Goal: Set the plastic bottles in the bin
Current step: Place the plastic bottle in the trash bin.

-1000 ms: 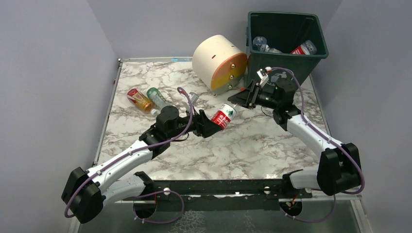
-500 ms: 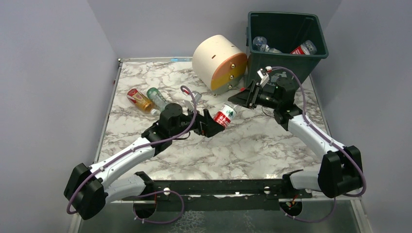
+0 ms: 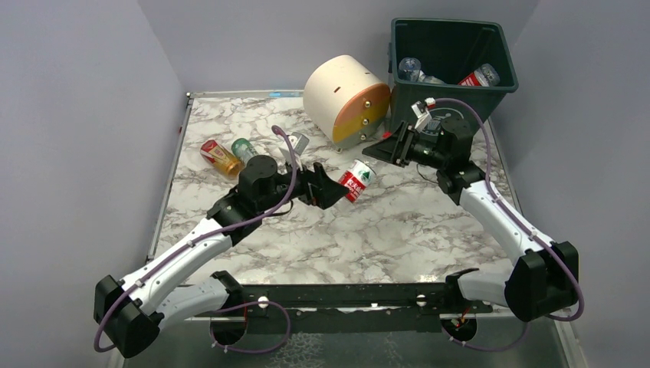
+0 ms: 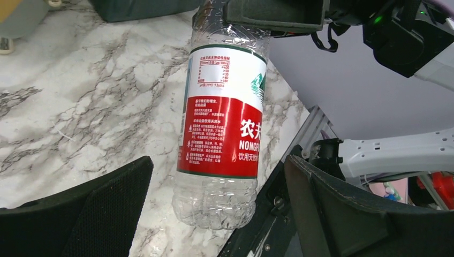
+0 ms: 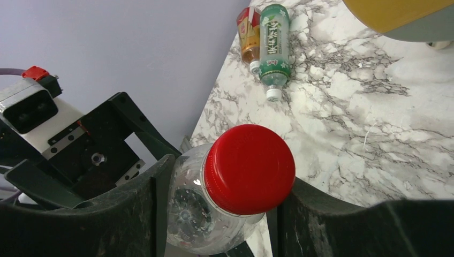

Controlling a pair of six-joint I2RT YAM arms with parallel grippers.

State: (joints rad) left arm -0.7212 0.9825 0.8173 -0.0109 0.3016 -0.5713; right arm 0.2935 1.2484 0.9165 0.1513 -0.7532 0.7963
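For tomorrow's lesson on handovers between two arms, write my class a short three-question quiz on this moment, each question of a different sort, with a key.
1. True or false: the left tool is clamped on the red-labelled bottle.
2. Where does the right tool grip that bottle? A: at the base. B: just below the red cap. C: mid-label.
3. What already lies in the bin?

Key
1. False: its fingers stand open on either side, touching nothing.
2. B.
3. Bottles: a clear bottle and another red-labelled bottle show.
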